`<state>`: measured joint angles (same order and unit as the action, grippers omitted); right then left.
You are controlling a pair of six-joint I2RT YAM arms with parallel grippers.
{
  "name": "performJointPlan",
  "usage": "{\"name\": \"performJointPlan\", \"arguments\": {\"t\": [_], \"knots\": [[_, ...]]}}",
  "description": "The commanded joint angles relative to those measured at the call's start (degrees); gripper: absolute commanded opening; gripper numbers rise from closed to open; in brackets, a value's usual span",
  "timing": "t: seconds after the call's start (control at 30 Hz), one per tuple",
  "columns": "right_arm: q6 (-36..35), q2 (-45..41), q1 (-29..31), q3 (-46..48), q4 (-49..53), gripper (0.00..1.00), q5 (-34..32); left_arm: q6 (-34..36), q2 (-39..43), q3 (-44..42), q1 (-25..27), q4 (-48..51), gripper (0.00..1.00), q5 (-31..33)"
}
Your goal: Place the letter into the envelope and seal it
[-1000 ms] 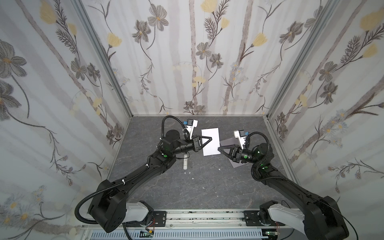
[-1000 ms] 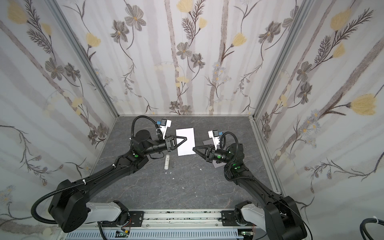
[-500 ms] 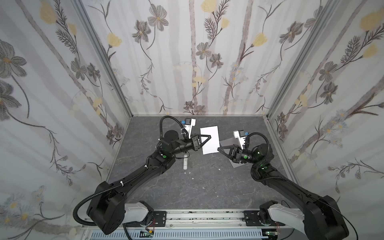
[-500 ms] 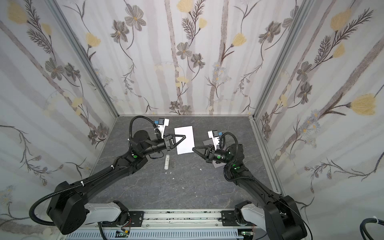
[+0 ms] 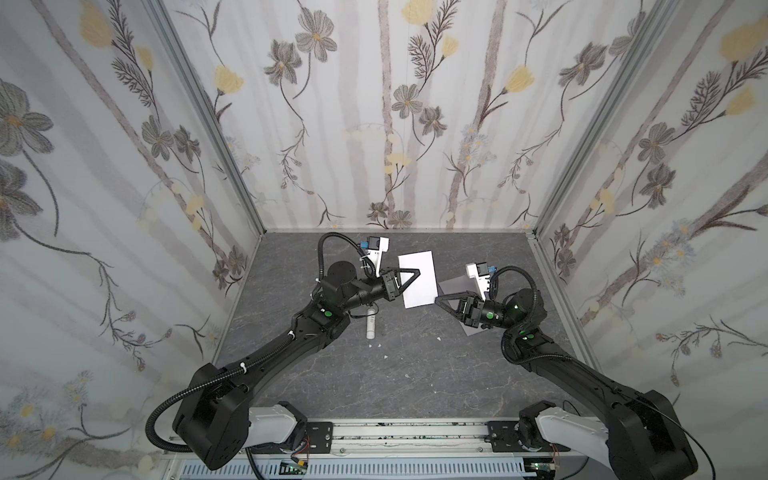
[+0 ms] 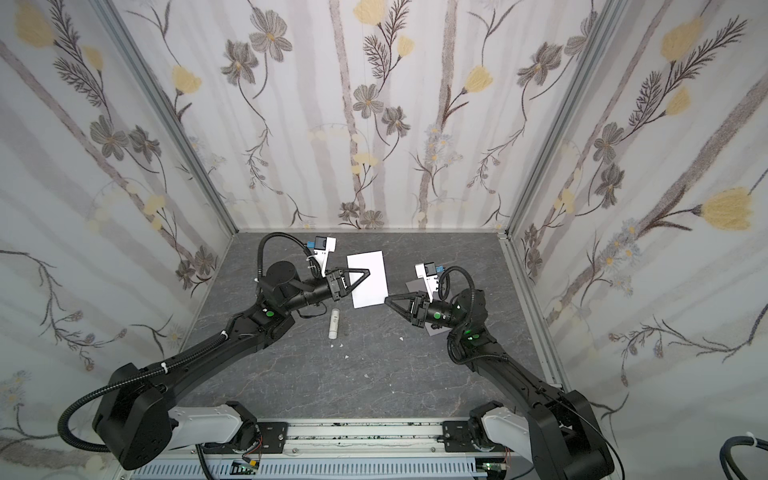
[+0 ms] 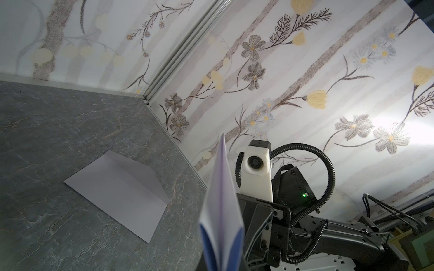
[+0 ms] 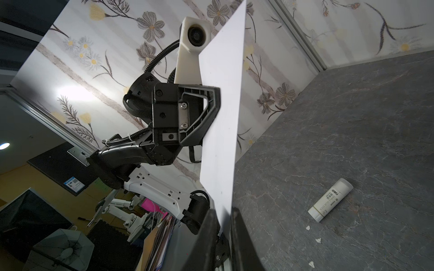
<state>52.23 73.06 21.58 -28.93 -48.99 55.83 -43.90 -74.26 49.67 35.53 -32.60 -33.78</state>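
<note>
Left gripper (image 5: 417, 272) is clamping down on the letter (image 5: 420, 286). It's pinching one long side of the folded white sheet and holding it up off the surface (image 5: 415, 374), over the back half, roughly midway between the left and right edges. Right gripper (image 5: 437, 299) is sitting at the letter's near corner. In the right wrist view its fingers (image 8: 239, 234) are standing a little apart, with that corner poking into the gap. The envelope (image 7: 117, 192) is lying flat near the right edge with its flap open, and the right arm is covering part of it in both top views. A white glue stick (image 6: 333, 324) is lying on its side around the middle, one end tucked beneath the left arm.
</note>
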Motion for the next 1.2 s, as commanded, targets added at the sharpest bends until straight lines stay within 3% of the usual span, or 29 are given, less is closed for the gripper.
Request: {"name": "performJointPlan", "arguments": {"t": [0.0, 0.33, 0.7, 1.03, 1.17], "knots": [[-2.07, -1.59, -1.19, 0.50, 0.97, 0.48, -3.21, 0.90, 0.06, -1.73, -0.19, -2.03, 0.00, 0.79], [-11.01, -9.80, -8.96, 0.18, 20.99, 0.51, -13.96, -3.13, -8.14, -9.76, 0.77, -1.94, 0.00, 6.22], [-11.12, -9.25, -10.33, 0.71, 22.98, 0.51, -15.58, -8.45, -24.67, -7.19, 4.02, -1.24, 0.00, 8.53], [-10.79, -8.11, -10.86, 1.07, 21.55, 0.53, -14.98, -10.94, -30.58, -4.59, 4.64, 2.80, 0.00, 12.10], [-10.24, -7.68, -10.95, 1.09, 20.52, 0.53, -14.40, -10.39, -30.86, -3.65, 4.77, 5.22, 0.23, 13.48]]}}
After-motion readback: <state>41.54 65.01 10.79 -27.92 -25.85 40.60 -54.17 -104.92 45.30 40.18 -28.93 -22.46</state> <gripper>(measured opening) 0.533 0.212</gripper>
